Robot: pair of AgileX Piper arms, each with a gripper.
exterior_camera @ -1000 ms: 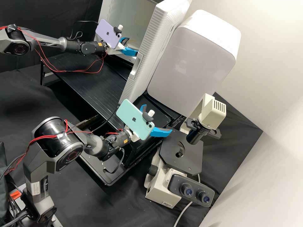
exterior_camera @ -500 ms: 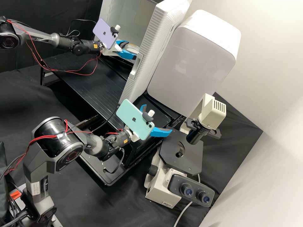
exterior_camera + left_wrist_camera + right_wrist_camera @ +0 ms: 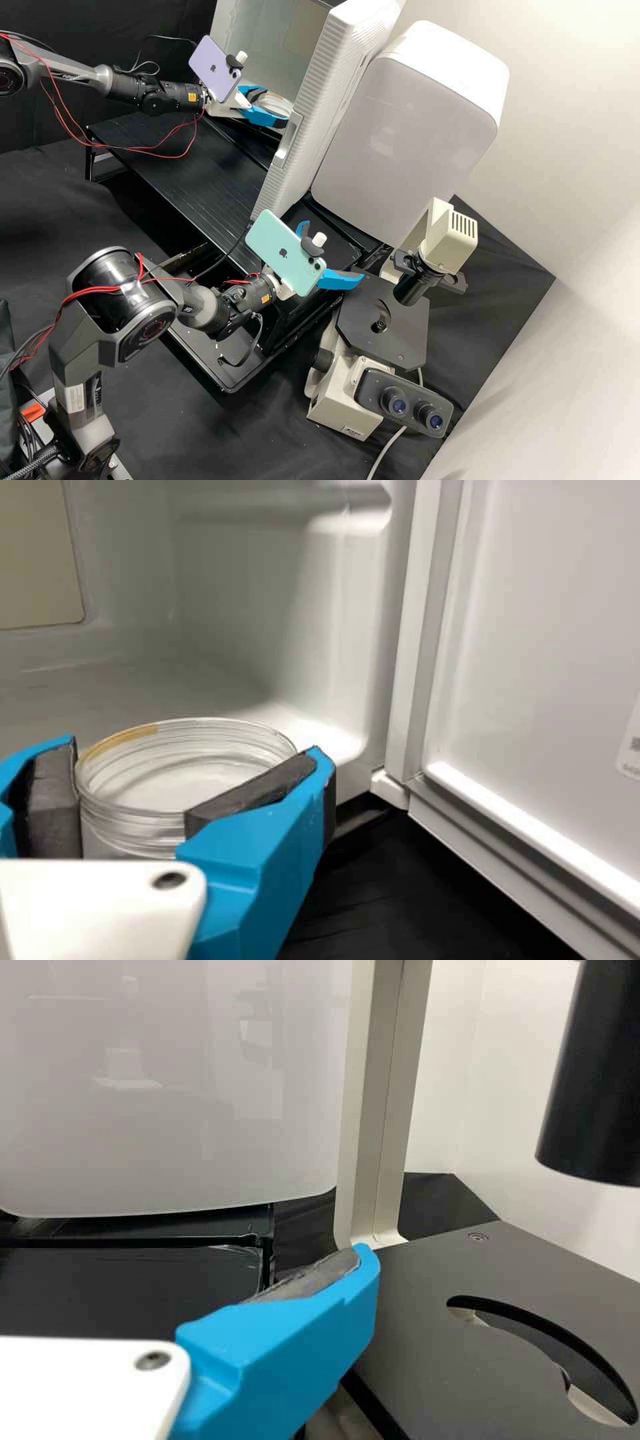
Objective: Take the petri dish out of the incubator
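Drawn back toward the upper left, the left gripper clamps the light, brittle, slippery petri dish across its side wall.

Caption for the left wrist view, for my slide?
Left pincer holds clear petri dish at mouth of the open incubator.

High oblique overview, wrist close-ups, incubator shared
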